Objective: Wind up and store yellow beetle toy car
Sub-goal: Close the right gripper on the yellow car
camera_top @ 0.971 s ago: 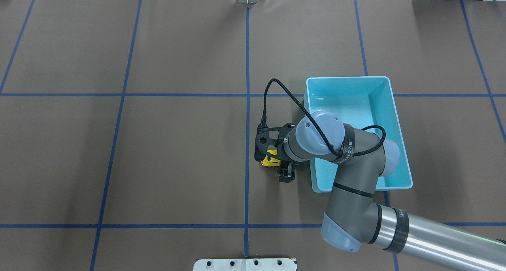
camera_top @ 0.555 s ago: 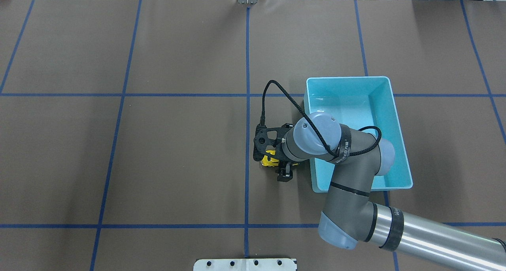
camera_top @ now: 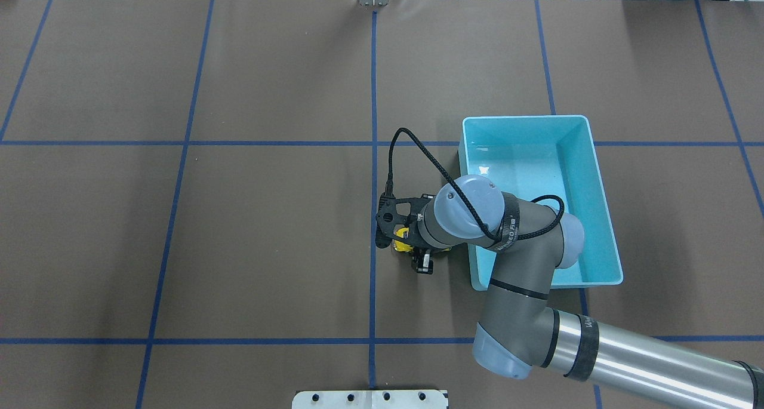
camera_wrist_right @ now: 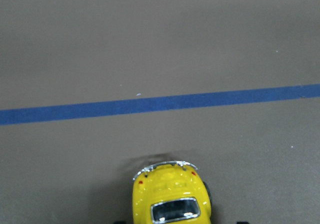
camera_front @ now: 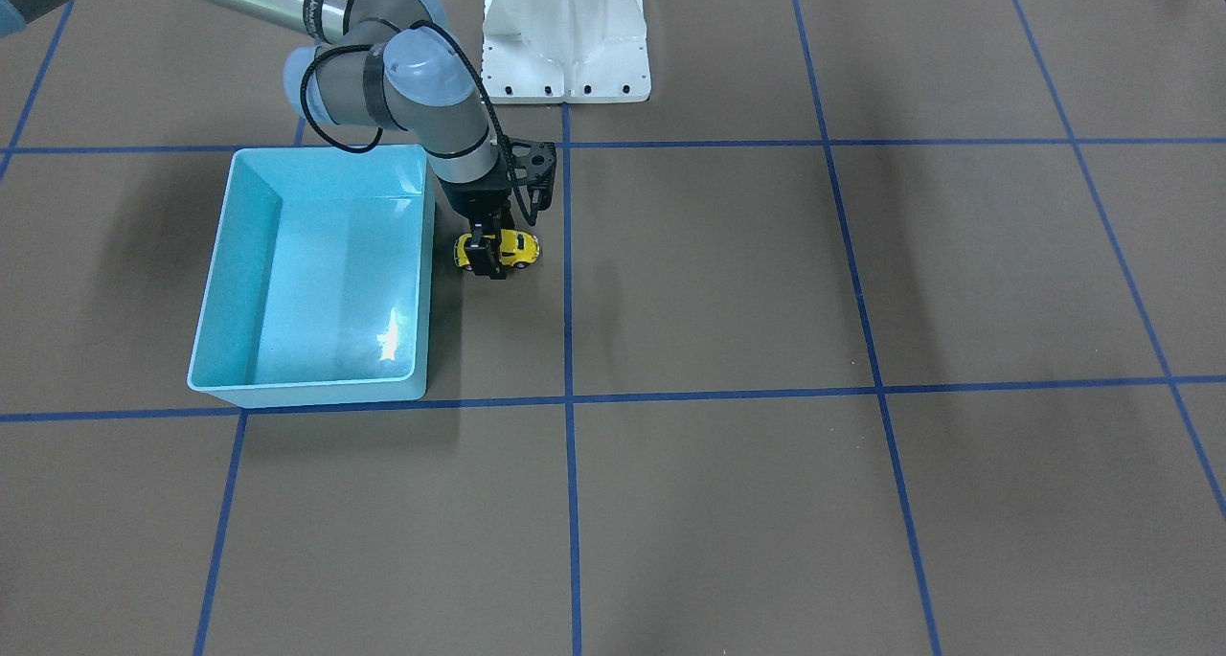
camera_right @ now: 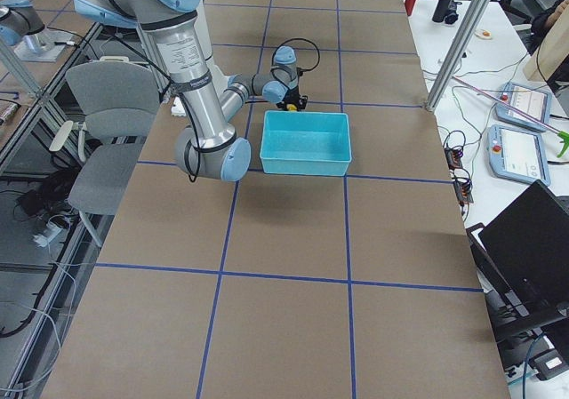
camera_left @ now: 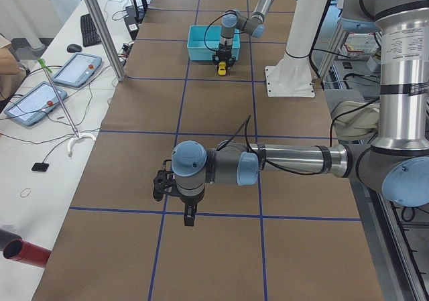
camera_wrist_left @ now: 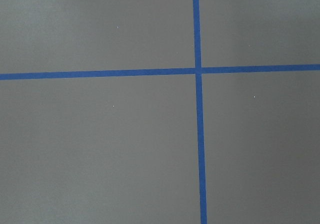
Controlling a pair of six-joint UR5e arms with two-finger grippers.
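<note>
The yellow beetle toy car point(camera_front: 517, 247) stands on the brown table just beside the turquoise bin point(camera_front: 306, 388), outside it. My right gripper point(camera_front: 491, 254) comes straight down over the car, one finger on each long side, closing on it. In the overhead view the car point(camera_top: 403, 246) peeks out under the wrist, left of the bin point(camera_top: 528, 118). The right wrist view shows the car's end point(camera_wrist_right: 170, 196) at the bottom edge. My left gripper point(camera_left: 190, 217) hangs over bare table far from the car; I cannot tell whether it is open or shut.
The bin holds nothing that I can see. The white robot base plate point(camera_front: 565, 62) stands behind the car. Blue tape lines cross the table. The left wrist view shows only table and tape.
My right wrist has shifted a little to the left and lower over the car. The car has stayed almost in place.
</note>
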